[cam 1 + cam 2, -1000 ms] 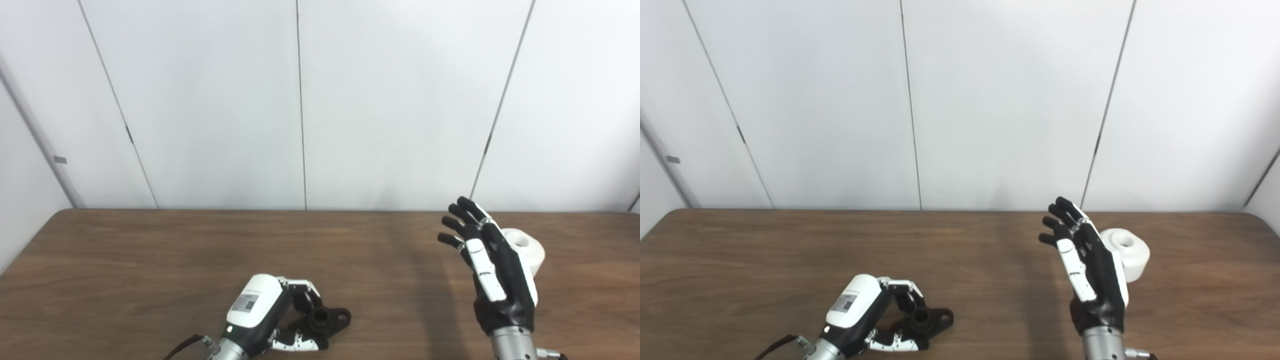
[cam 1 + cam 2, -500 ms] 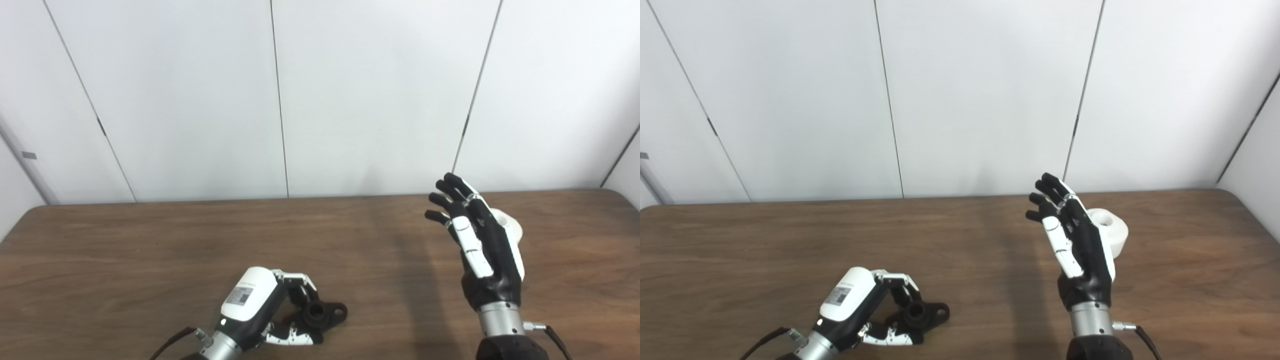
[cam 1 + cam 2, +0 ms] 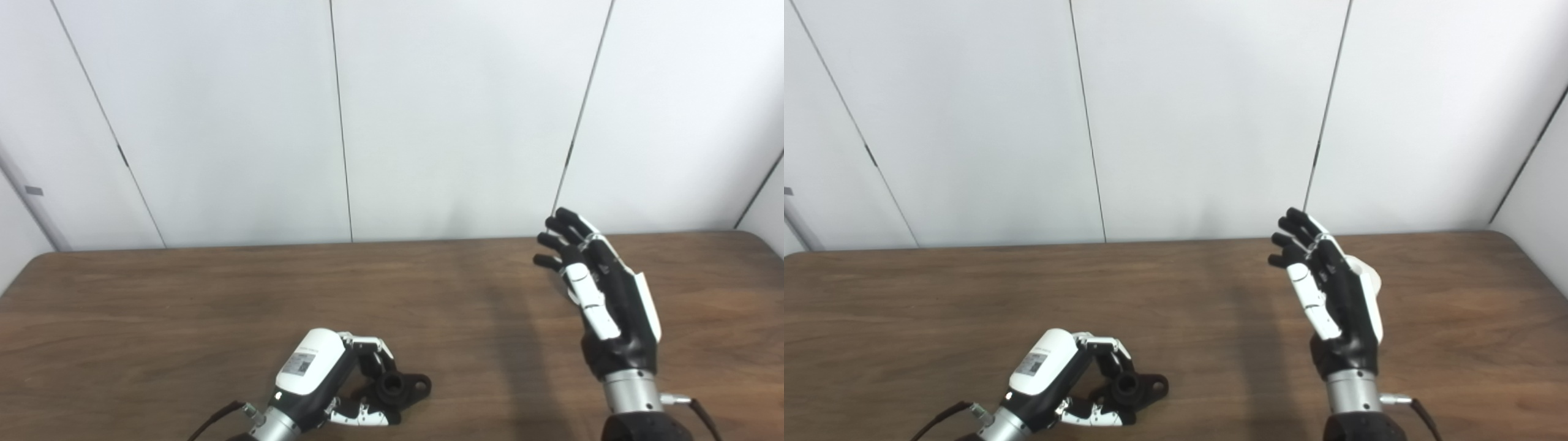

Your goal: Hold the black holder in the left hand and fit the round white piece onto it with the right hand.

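The task was barely begun. Near the front edge of the brown wood-grain tabletop [image 3: 153, 306], left of its middle, the left hand [image 3: 318, 380] lay low with its fingers curled around the black plastic holder with a round socket and a flat eared flange [image 3: 398, 387]. The holder appeared to sit on the tabletop, not lifted, with its flange sticking out to the right of the fingers. The hand looked closed on the part, though how firm that hold was could not be read from either view.

Toward the right side of the tabletop, nearer the back edge, the right hand [image 3: 1332, 300] stood raised with its fingers spread apart and holding nothing. The round white piece [image 3: 1371, 278] was almost wholly hidden behind it; only a sliver of white showed past the hand's back in the right eye view, and in the left eye view it could not be told apart from the hand's white shell. It appeared to rest on the tabletop, well apart from the holder.

Remaining, by my judgement: the right hand must grasp the white piece, carry it across to the holder, the left must raise and steady the holder, and the two must be fitted together.
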Controlling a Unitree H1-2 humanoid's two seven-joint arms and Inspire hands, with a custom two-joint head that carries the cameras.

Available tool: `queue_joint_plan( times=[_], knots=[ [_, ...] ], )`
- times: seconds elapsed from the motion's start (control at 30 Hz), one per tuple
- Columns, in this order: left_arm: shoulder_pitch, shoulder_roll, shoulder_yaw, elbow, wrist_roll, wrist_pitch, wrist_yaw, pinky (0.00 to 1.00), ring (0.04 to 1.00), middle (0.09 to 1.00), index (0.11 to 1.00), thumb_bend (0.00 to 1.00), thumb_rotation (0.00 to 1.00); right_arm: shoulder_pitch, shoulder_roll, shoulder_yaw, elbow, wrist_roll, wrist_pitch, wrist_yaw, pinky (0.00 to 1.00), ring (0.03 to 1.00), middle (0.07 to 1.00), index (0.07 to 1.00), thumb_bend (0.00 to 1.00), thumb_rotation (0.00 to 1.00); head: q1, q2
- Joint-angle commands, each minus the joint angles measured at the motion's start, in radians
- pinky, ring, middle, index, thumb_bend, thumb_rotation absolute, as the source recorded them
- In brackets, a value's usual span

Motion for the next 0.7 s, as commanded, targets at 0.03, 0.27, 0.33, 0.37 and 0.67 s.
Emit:
queue_joint_plan(
  times=[0.03, 0.27, 0.33, 0.37, 0.67],
  knots=[
    [0.005, -0.003, -0.008, 0.019, 0.004, -0.014, -0.023, 0.63, 0.499, 0.47, 0.504, 0.52, 0.0, -0.026, -0.035, -0.029, -0.052, -0.014, 0.001, -0.001, 0.68, 0.786, 0.826, 0.815, 0.45, 0.53, 0.0, 0.001],
    [0.0, -0.007, -0.001, 0.035, 0.005, -0.016, -0.021, 0.63, 0.501, 0.468, 0.504, 0.52, 0.0, -0.043, -0.11, -0.071, -0.062, -0.126, -0.003, -0.024, 0.66, 0.76, 0.798, 0.787, 0.63, 0.34, -0.051, -0.009],
    [-0.002, -0.007, 0.001, 0.04, 0.007, -0.017, -0.022, 0.63, 0.497, 0.464, 0.508, 0.52, 0.0, -0.046, -0.127, -0.074, -0.07, -0.174, -0.01, -0.031, 0.66, 0.761, 0.795, 0.784, 0.66, 0.31, -0.056, -0.011],
    [-0.004, -0.008, 0.002, 0.043, 0.008, -0.017, -0.022, 0.63, 0.498, 0.465, 0.508, 0.52, 0.0, -0.048, -0.136, -0.076, -0.073, -0.194, -0.015, -0.032, 0.66, 0.76, 0.792, 0.782, 0.68, 0.29, -0.056, -0.011],
    [-0.007, -0.012, 0.009, 0.074, 0.005, -0.042, -0.013, 0.62, 0.5, 0.469, 0.502, 0.52, 0.0, -0.05, -0.304, -0.108, -0.06, -0.345, -0.037, 0.005, 0.72, 0.804, 0.832, 0.827, 0.81, 0.22, -0.105, -0.034]
  ],
)
